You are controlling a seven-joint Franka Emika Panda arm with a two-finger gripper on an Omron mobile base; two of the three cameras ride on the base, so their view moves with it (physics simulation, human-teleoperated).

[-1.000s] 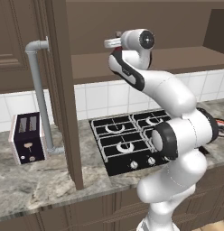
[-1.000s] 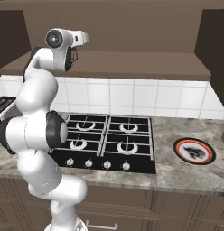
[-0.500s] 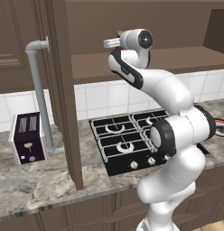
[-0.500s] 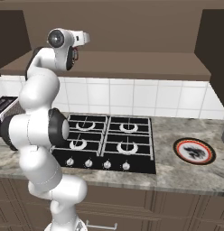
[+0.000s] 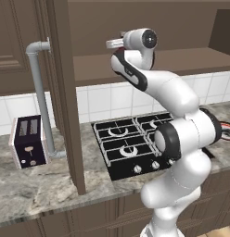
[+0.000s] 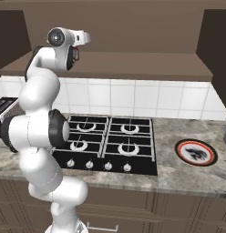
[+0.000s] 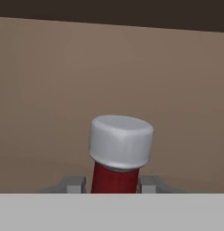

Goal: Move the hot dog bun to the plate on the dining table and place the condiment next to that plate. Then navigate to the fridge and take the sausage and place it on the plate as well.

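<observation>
Little has moved: arm still raised, hand level at upper centre of left base view. Gripper (image 7: 112, 184) clamped on condiment (image 7: 119, 155) at lower centre of hand view, pale cap uppermost, brown wall behind.

We see a marbled grey-brown counter (image 5: 38, 190) running under the brown wall cupboards. Set into it is a black four-burner hob (image 5: 130, 146), its knobs along the front edge. Left of the hob, past a brown upright panel (image 5: 68, 97), a toaster (image 5: 28, 141) stands on the stone, with a grey pipe (image 5: 42, 99) coming down just beside it. To the right of the hob, apart from it, a white plate (image 6: 195, 152) with red rim and dark centre lies flat on the counter.
</observation>
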